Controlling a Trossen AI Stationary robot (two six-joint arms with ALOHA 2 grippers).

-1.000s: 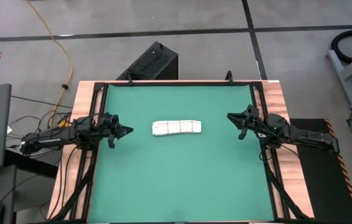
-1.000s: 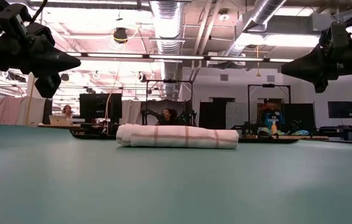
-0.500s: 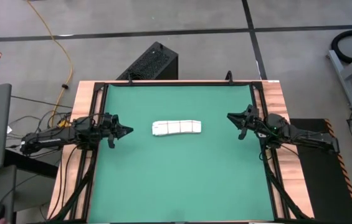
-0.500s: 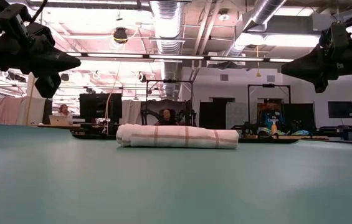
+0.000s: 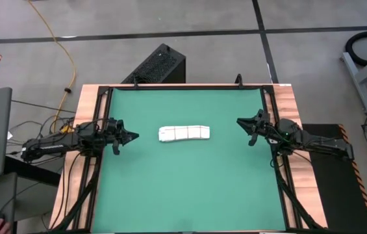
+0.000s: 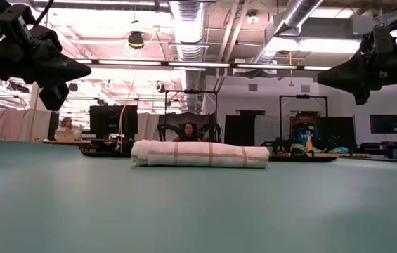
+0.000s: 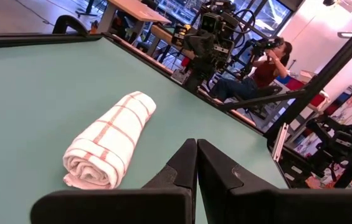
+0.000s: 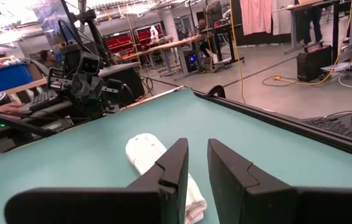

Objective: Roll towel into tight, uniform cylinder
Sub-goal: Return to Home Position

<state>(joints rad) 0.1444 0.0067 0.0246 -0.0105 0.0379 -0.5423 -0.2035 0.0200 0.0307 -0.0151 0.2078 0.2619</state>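
The rolled towel (image 5: 184, 134) lies on the green mat (image 5: 189, 188) straight ahead of both empty grippers, end-on to each, slightly nearer the left gripper (image 7: 197, 149), closed, than the right gripper (image 8: 197, 146), narrowly parted.

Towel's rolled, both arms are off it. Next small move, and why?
Probably none; keep both arms still. The towel lies rolled on the green mat; the left gripper and right gripper hang clear on either side, holding nothing, so no touch-up seems needed.
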